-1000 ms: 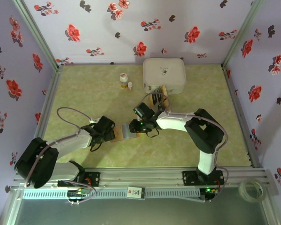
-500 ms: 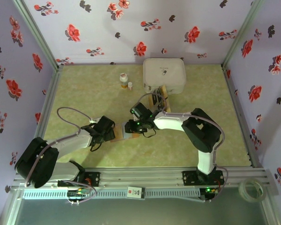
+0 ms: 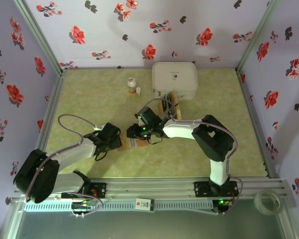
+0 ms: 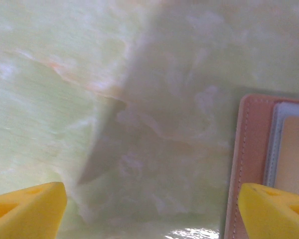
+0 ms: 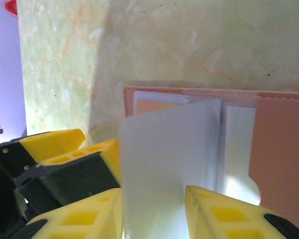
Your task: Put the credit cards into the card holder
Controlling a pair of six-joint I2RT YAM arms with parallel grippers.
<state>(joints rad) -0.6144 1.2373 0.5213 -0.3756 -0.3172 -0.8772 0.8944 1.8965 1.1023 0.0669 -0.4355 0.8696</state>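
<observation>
Green-marbled table [image 3: 89, 104] carries a large white box [image 3: 175, 78] at the back. Just before the box lie what look like the credit cards [image 3: 167, 105], stacked and well apart from the card holder [image 3: 125, 145]. The holder lies open near the middle, between the two arms.

The right gripper [image 5: 152, 195] is part closed on the holder's pale inner leaf [image 5: 164, 139], standing it up from the spine. The left gripper [image 4: 149, 204] hovers wide open and empty just beside the holder's stitched edge.

To do this step well, I judge, the leaf should be lifted just enough to bare a pocket. Meanwhile the left fingers should press the brown cover flat so the holder cannot slide.

The right wrist view gives the raised leaf and a tan patch under a sleeve, perhaps a card already seated. The overhead view gives instead the gap from holder to stack.
</observation>
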